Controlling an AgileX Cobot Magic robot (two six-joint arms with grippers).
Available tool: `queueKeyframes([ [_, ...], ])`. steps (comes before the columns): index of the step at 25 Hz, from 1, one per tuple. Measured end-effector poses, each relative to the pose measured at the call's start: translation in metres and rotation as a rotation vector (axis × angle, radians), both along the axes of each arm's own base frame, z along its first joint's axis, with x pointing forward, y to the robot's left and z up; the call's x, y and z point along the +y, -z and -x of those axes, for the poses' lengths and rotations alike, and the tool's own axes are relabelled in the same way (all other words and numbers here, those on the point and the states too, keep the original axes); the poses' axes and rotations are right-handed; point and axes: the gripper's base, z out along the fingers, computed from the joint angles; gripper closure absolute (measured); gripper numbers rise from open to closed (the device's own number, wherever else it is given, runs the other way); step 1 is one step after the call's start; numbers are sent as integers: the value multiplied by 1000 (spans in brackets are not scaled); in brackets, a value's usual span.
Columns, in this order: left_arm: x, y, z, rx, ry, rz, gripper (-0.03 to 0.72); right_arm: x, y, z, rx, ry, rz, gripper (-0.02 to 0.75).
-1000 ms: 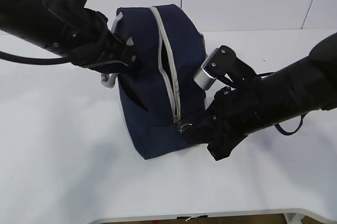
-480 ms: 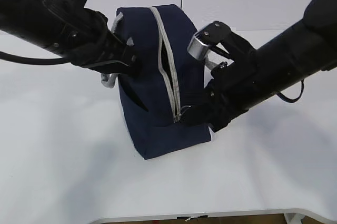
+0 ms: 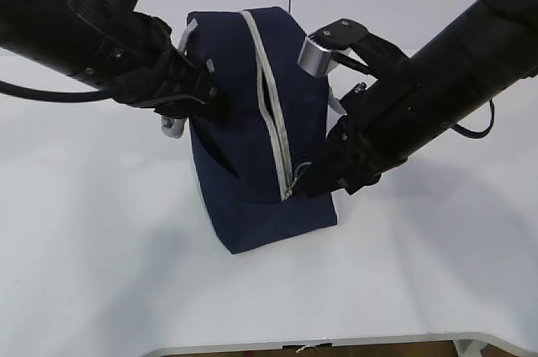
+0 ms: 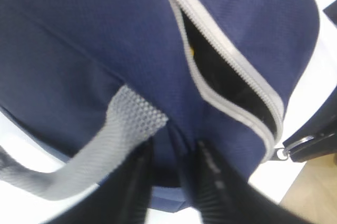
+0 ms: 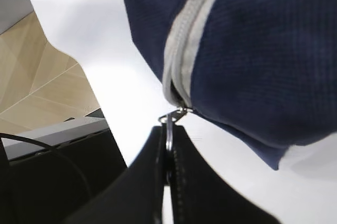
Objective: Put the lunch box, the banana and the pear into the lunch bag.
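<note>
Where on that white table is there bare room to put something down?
The table is bare in front of the lunch bag and to its left below the left arm, also at the front right corner. It is crowded right beside the bag, where both arms press in.

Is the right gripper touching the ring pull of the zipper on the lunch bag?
Touching. In the right wrist view the right gripper has its fingers closed on the ring pull, which hangs from the zipper end of the lunch bag.

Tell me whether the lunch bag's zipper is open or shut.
Partly open: a dark gap shows between the zipper tapes on the lunch bag.
</note>
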Motion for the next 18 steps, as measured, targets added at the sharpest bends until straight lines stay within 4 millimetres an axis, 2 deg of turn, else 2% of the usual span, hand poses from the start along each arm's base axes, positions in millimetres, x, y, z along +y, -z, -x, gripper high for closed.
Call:
queueKeyframes([
  [2, 0, 0, 0, -2, 1, -1, 357, 0, 0, 0, 2, 0, 2, 720],
  [5, 1, -2, 0, -24, -9, 11, 303, 0, 0, 0, 5, -1, 3, 720],
  [14, 25, -21, 30, -140, -120, 134, 284, 0, 0, 1, 12, -7, 4, 720],
  [18, 22, -18, 43, -163, -100, 150, 285, 0, 0, 2, 17, -8, 4, 720],
])
